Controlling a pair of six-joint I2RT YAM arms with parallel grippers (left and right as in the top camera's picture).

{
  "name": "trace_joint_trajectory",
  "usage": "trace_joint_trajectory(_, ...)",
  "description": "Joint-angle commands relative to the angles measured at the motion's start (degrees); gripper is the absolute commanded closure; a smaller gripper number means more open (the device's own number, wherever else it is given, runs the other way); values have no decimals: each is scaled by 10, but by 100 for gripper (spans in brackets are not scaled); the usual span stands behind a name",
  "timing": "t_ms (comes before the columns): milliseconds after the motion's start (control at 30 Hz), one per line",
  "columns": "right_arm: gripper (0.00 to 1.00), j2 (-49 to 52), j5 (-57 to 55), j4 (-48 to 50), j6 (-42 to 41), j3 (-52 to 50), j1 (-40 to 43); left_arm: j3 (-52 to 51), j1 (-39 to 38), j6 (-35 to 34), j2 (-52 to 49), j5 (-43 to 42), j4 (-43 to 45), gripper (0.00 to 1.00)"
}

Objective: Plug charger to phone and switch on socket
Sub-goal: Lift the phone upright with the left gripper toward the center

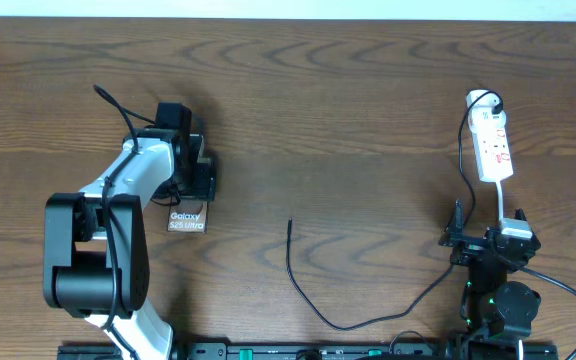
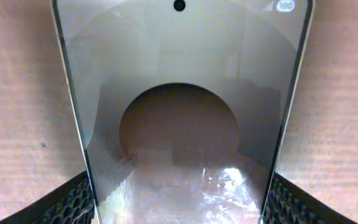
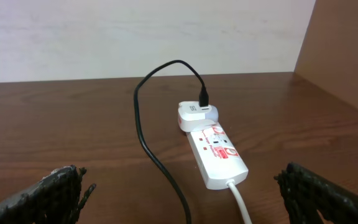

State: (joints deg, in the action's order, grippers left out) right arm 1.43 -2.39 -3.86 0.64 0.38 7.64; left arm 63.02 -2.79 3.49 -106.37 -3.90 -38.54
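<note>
The bronze-brown phone (image 1: 186,221) lies on the wooden table at the left, its far part under my left gripper (image 1: 194,172). In the left wrist view the phone (image 2: 179,62) fills the gap between the fingers of my left gripper (image 2: 179,193), which press both its long edges. The white socket strip (image 1: 492,148) lies at the right, with the round plug (image 1: 482,100) at its far end. The black charger cable (image 1: 368,322) runs from that plug to a free tip (image 1: 290,222) at mid-table. My right gripper (image 1: 492,246) is open and empty, just short of the socket (image 3: 219,152).
The charger cable (image 3: 143,140) curves down between the right gripper's fingers (image 3: 182,183). The socket's white cord (image 3: 240,202) runs toward the right wrist. A wall edge stands behind the table.
</note>
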Motion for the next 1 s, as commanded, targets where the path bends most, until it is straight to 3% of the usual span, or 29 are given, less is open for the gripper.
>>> trace_joint_trajectory(0,1,-3,-5,-2,5,-1,-1,40,0,10,-11,3,-36,93)
trace_joint_trajectory(200,1,-2,-5,-2,5,-1,-1,106,0,9,-7,2,-83,93)
trace_joint_trajectory(333,1,-3,-5,-2,5,-1,-1,135,0,9,2,-65,-110,93)
trace_joint_trajectory(633,1,-3,-5,-2,5,-1,-1,166,0,-121,5,-437,-132,93)
trace_joint_trajectory(967,1,-2,-5,-2,5,-1,-1,166,0,-348,5,-726,-63,93)
